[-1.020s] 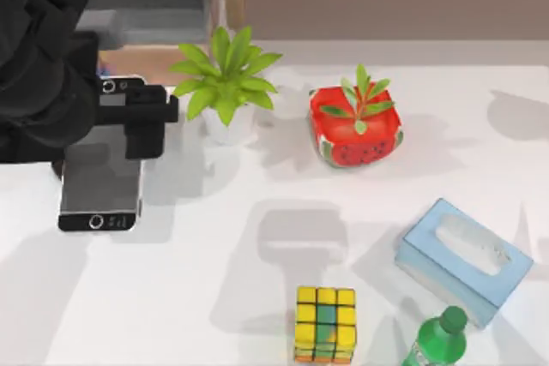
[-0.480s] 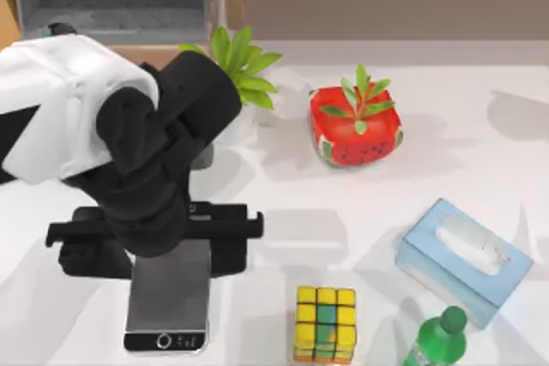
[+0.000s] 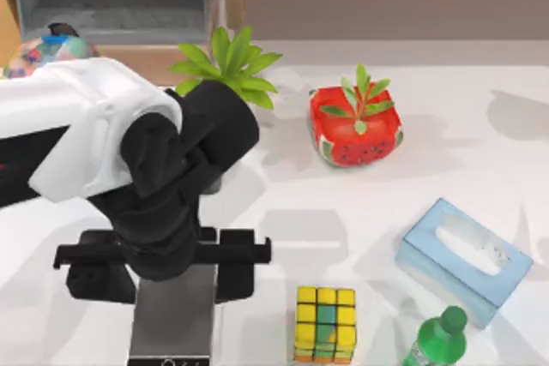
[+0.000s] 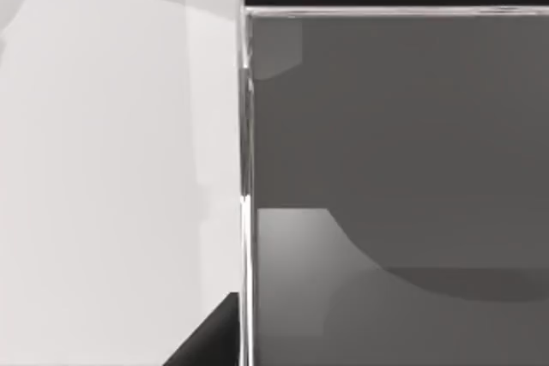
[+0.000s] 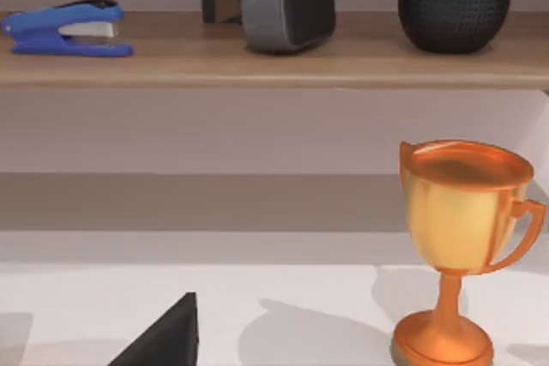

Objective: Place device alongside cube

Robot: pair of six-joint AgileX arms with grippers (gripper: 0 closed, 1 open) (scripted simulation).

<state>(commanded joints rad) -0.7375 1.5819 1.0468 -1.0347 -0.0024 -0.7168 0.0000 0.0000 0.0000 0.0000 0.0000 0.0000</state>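
Grey-screened device (image 3: 174,319) sits clamped in the left gripper (image 3: 163,263), low over the desk (image 3: 283,212), just left of the cube (image 3: 325,323), ready for setting down.

Device (image 3: 176,319): glossy glass-like grey screen, bright polished metallic frame edge (image 4: 246,177). Cube (image 3: 325,325): smooth shiny plastic squares. Table (image 3: 480,169): smooth matt white. Left arm: matt black plastic-looking housings plus a smooth white shell; left gripper (image 3: 163,267) is the same matt black. Trophy (image 5: 463,246): polished copper-toned metal, reflective. Shelf (image 5: 283,62): wood-look, satin. Stapler (image 5: 64,27): glossy blue plastic. Green bottle (image 3: 437,340): shiny plastic.
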